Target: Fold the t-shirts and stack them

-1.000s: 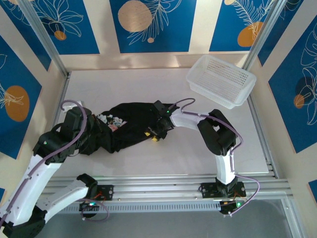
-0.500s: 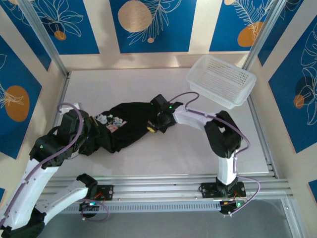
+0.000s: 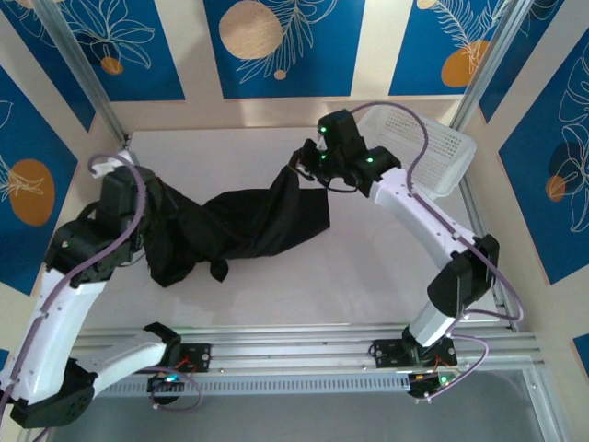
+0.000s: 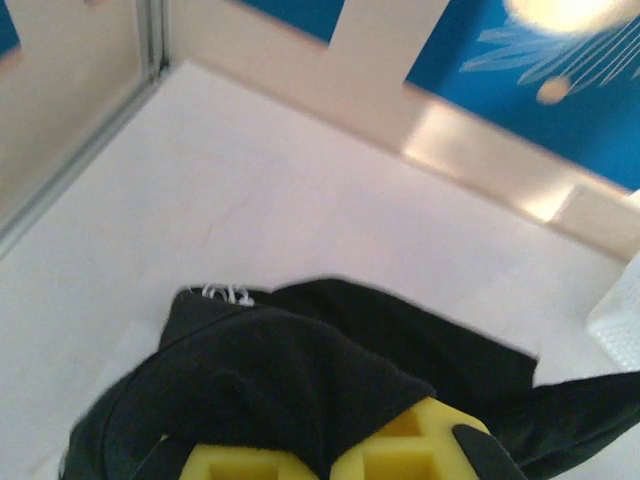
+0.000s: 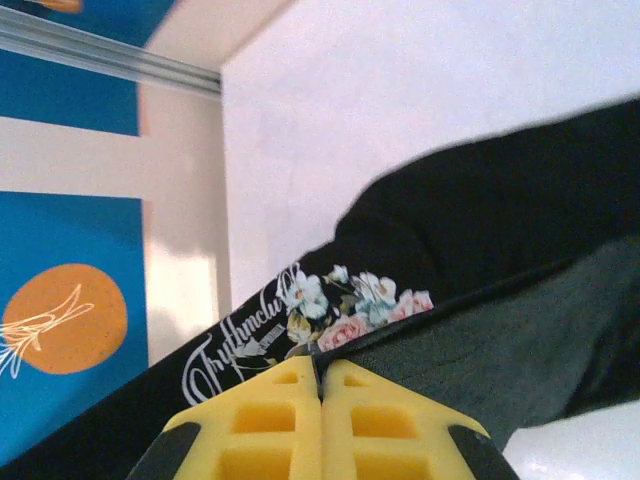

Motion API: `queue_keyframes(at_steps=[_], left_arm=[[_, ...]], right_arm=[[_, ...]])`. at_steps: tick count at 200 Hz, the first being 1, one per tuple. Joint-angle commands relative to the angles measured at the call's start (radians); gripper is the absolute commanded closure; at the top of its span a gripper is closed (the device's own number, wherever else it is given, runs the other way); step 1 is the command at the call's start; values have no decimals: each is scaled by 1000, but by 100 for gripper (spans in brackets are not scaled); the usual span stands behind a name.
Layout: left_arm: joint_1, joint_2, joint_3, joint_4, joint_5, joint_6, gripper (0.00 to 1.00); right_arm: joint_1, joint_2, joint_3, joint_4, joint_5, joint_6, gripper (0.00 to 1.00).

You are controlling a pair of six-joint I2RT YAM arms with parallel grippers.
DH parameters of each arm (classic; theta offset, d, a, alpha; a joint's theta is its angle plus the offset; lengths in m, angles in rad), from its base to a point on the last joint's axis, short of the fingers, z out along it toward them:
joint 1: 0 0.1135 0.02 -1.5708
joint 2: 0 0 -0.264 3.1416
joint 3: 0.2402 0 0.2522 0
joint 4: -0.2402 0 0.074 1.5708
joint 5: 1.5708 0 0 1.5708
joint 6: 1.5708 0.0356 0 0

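Item: black short-sleeved t-shirt (image 3: 248, 221) – one piece, bunched and not folded.
Location: held up over the left and middle of the white table (image 3: 368, 267), slung as a sagging band between the two grippers.
Visible face, overhead view: plain black.
Visible face, right wrist view: pink-and-white rose print (image 5: 350, 305) with white script lettering (image 5: 235, 345) beside it, close to the pinch point.
Left end: gathered at the left gripper (image 4: 332, 458), near the table's left edge; loose folds hang below it toward the surface, and whether they touch it cannot be told.
Right end: drawn up to a point at the right gripper (image 3: 302, 166), toward the far side of the table.
Left gripper: yellow fingers (image 4: 400, 450) pressed together, black cloth draped over and caught between them – pinching the t-shirt.
Right gripper: yellow fingers (image 5: 390, 420) closed flat against each other, nipping an edge of the t-shirt just under the print.
Nearby: white perforated basket (image 3: 453, 170) at the far right corner of the table, tilted, just behind the right arm's wrist; apart from the t-shirt.
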Motion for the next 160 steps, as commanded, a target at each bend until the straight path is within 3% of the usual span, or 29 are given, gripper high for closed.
queue_keyframes(at_steps=[1,57,93,138,147,160], left_arm=[[14,-17,112,74,-81,102,100],[13,-101,225,295,-37,255,100],[14,-12,399,399,29,324,100],[16,302,721,419,-17,428,100],[48,373,761,416,-14,433,100],[136,470,789,412,75,383,100]], right_arm=[[-20,-111,55,4,30,-129,100],[-94,-389,53,156,56,-234,100],[-191,-450,107,181,14,-217,100],[-331,-287,312,182,-69,-161,100],[-349,-222,363,169,-83,-155,100],[-374,-128,423,165,-100,-135,100]])
